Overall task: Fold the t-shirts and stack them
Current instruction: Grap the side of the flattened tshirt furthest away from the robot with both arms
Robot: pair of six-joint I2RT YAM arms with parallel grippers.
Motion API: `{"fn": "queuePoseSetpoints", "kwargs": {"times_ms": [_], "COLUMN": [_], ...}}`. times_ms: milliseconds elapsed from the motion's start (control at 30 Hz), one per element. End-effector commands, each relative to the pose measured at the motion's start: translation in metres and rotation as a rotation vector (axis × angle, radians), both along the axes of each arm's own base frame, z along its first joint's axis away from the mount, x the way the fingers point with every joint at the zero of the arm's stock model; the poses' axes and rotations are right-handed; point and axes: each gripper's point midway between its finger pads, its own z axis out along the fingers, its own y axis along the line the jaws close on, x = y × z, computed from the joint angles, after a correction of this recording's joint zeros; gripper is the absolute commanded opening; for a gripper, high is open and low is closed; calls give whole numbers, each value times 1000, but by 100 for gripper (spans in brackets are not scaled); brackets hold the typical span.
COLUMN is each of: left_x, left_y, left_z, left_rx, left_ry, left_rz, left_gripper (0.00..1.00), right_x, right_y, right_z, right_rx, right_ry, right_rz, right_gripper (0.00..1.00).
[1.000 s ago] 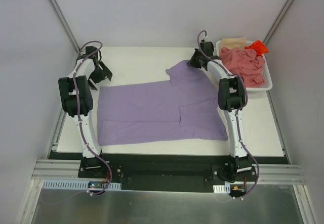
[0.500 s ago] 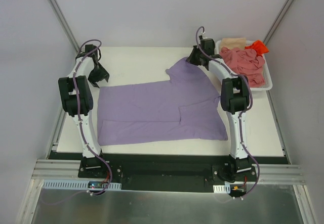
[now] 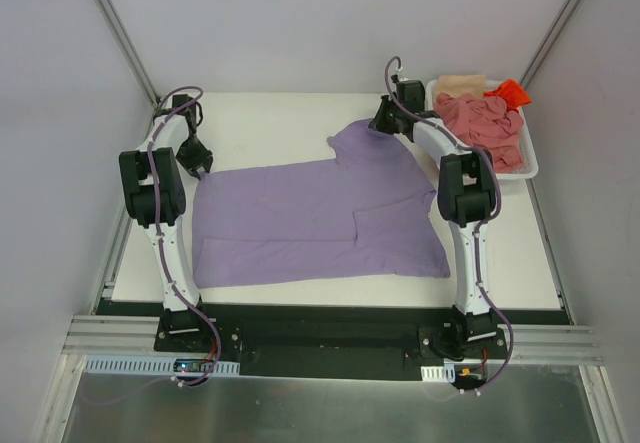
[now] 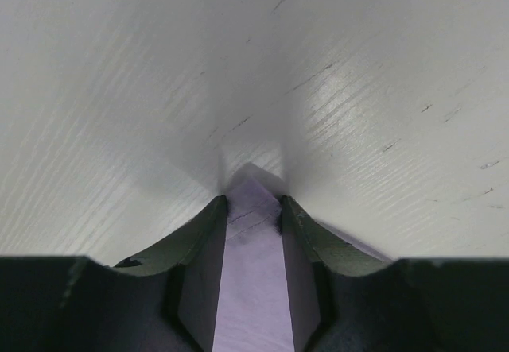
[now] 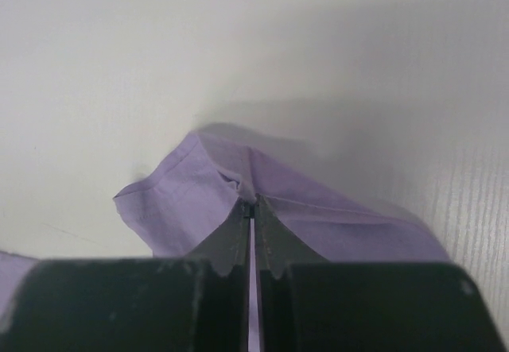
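Note:
A lavender-purple t-shirt lies spread on the white table, its near part folded over. My left gripper sits low at the shirt's far left corner. In the left wrist view that corner lies flat between the partly narrowed, open fingers of the left gripper. My right gripper is at the far right sleeve. In the right wrist view the right gripper is shut on a pinched ridge of the purple cloth.
A white basket stands at the far right, holding a crumpled salmon-pink shirt, a beige one and an orange-red one. Grey walls enclose the table on three sides.
My left gripper has moved down and right onto the shirt's far left corner, and its jaws have narrowed. The right gripper stays shut on the sleeve, raised slightly.

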Motion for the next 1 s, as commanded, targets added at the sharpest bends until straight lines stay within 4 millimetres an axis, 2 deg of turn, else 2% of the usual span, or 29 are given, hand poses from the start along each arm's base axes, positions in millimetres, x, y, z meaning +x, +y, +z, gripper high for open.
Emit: {"fn": "queuePoseSetpoints", "kwargs": {"times_ms": [0, 167, 233, 433, 600, 667, 733, 767, 967], "left_x": [-7, -2, -1, -10, -26, -35, -45, -52, -94], "left_y": [0, -7, -7, -12, -20, -23, -28, -28, -30], "left_z": [-4, 2, 9, 35, 59, 67, 74, 76, 80], "left_rx": [14, -16, -12, 10, 43, 53, 65, 81, 129], "left_ry": [48, 32, 20, -7, -34, -44, -51, -46, -32], "left_rz": [7, -18, -21, -48, -70, -75, -81, -81, -61], "left_gripper": [30, 8, 0, 0, 0, 0, 0, 0, 0], "right_x": [3, 4, 2, -25, -63, -80, -102, -110, -163], "right_y": [6, 12, 16, 22, 15, 11, 5, 3, -10], "right_z": [67, 76, 90, 121, 142, 142, 133, 137, 136], "right_rx": [14, 10, 10, -45, -74, -84, -99, -105, -125], "right_ry": [-139, -175, -212, -289, -330, -326, -303, -311, -305], "right_rz": [47, 98, 148, 269, 294, 304, 311, 305, 287], "right_gripper": [0, 0, 0, 0, 0, 0, 0, 0, 0]}}
